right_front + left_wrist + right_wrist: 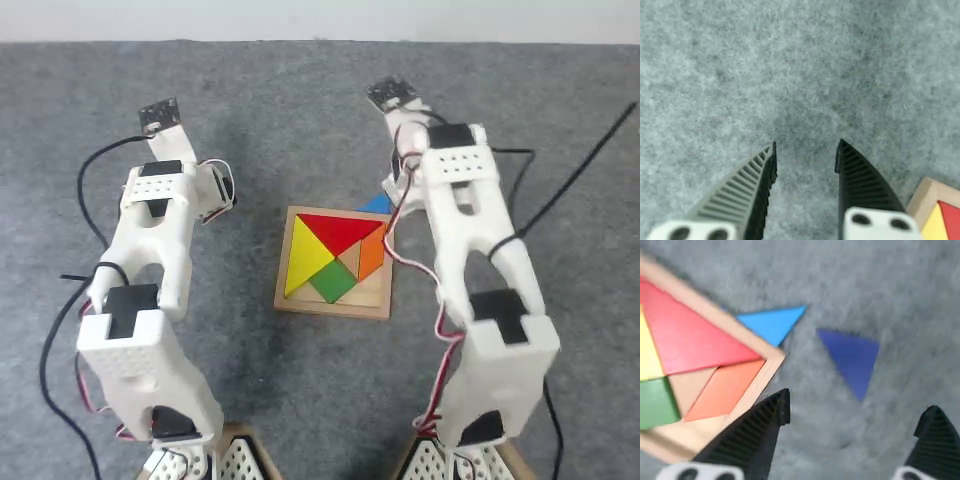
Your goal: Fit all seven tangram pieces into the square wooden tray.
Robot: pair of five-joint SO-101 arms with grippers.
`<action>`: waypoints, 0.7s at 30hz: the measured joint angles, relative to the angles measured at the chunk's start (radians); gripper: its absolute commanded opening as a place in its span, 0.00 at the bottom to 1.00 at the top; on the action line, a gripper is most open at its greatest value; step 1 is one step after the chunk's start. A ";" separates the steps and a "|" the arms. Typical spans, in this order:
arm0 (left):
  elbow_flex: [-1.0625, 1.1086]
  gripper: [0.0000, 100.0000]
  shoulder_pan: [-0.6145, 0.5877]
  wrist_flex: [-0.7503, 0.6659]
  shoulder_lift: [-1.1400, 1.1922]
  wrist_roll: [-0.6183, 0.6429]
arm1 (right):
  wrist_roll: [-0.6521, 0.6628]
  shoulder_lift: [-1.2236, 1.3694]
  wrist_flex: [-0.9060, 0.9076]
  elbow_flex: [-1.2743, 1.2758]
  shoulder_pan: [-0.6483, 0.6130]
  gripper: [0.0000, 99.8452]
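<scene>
Tray: square wooden tray (330, 307) at mid-worktop between the arms, slightly skewed.
Fitted: red triangle (338, 232), long edge along the far rim, apex towards the tray's centre; yellow piece (305, 262), green piece (332, 283) and orange piece (371, 255) nearer.
Loose: light blue triangle (771, 322) just beside the far right corner, sharp tip towards the dark blue triangle (851, 357), which the right wrist view shows lying apart.
Right end effector (860, 400): wide open, empty.
Left end effector (805, 145): parted, empty, left of the tray.
</scene>
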 measured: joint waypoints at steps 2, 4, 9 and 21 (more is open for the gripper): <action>0.000 0.19 0.000 0.000 0.000 0.000 | 0.118 0.069 0.046 -0.083 0.000 0.40; 0.000 0.19 0.000 0.000 0.000 0.000 | 0.264 0.141 0.118 -0.166 -0.002 0.40; 0.000 0.19 0.000 0.000 0.000 0.000 | 0.479 0.258 0.173 -0.287 -0.003 0.40; 0.000 0.19 0.000 0.000 0.000 0.000 | 0.612 0.310 0.153 -0.321 0.120 0.40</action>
